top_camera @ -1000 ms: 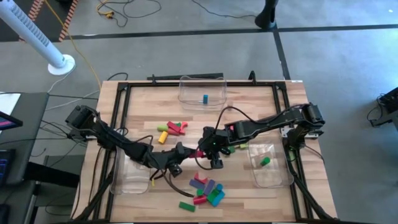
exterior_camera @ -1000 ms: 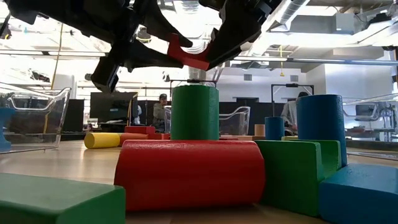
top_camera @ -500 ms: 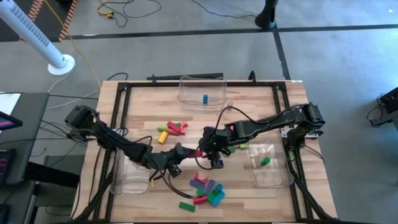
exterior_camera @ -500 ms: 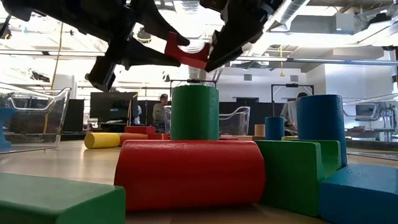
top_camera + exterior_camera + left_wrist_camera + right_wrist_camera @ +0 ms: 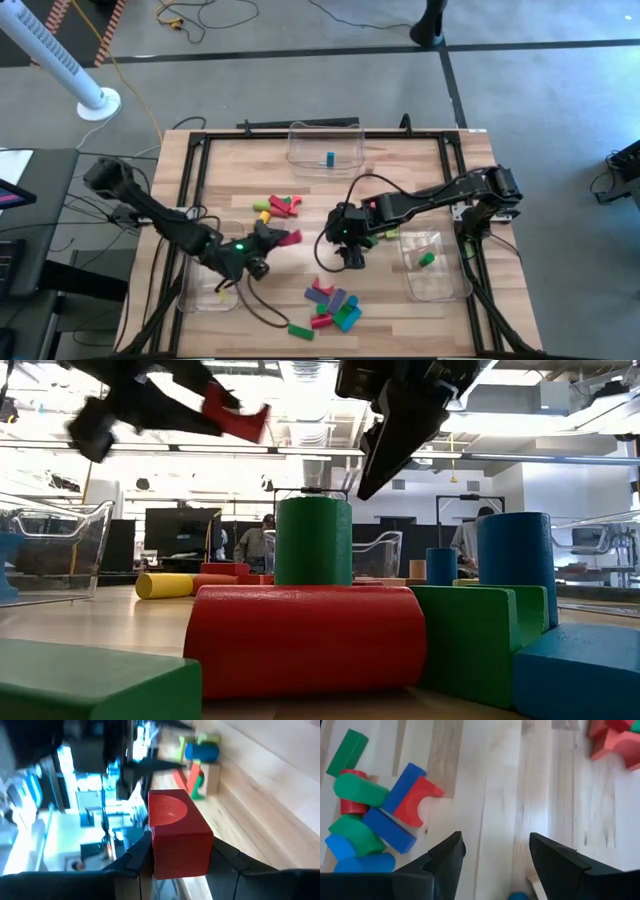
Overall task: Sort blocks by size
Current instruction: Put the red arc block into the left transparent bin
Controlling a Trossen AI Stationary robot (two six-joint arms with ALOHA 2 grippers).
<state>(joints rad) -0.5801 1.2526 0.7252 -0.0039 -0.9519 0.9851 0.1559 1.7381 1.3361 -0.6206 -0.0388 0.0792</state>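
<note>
The right end effector (image 5: 492,857), fingers spread and empty, hangs over bare wooden table (image 5: 495,785) beside clustered blocks (image 5: 375,815).

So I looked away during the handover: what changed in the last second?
The right gripper let go of the red arch and opened; it is empty above the table. The left gripper, shut on the arch, carried it away toward the left side. The piles of blocks and the bins stayed put.
</note>
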